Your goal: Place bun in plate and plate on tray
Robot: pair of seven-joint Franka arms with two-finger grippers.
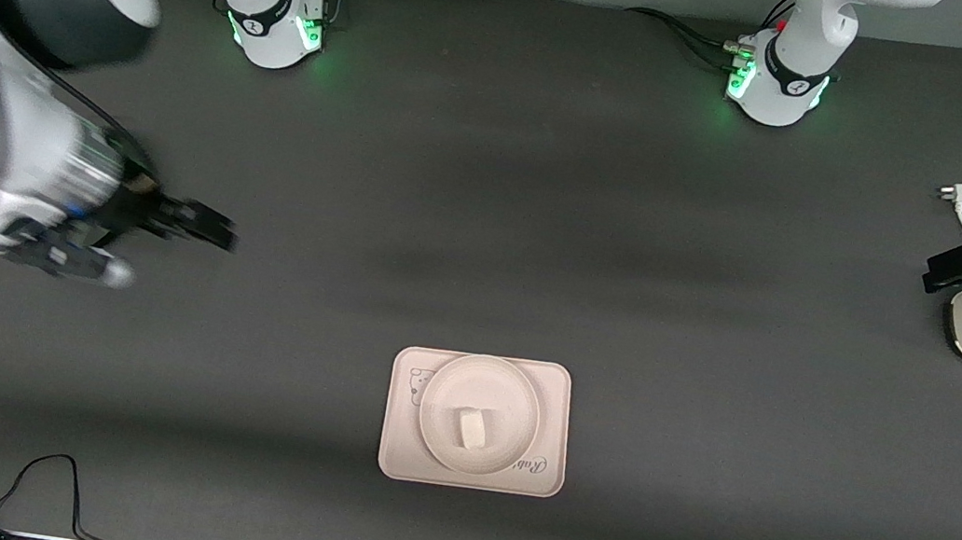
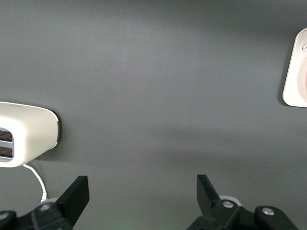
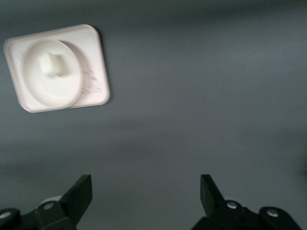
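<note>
The bun (image 1: 473, 427) is seen on the plate (image 1: 484, 374), centred on the tray (image 1: 548, 430). Soft and light, it is best pinched gently at its sides. Both the left end effector (image 2: 141, 196) and the right end effector (image 3: 146, 194) are held open and empty, over bare worktop (image 1: 489, 215) at three and nine o'clock of the tray.

Even, soft light falls from overhead on the dark matte desk (image 1: 489, 215), leaving only faint broad bands of shadow and no hard glare, while green lamps glow at both arm bases. The right arm (image 1: 10, 138) is smeared with motion blur in the front view, and its wrist view is soft too, the tray (image 3: 98, 62) and plate (image 3: 33, 86) washed pale. The left wrist view is steadier but dim toward its edges.
</note>
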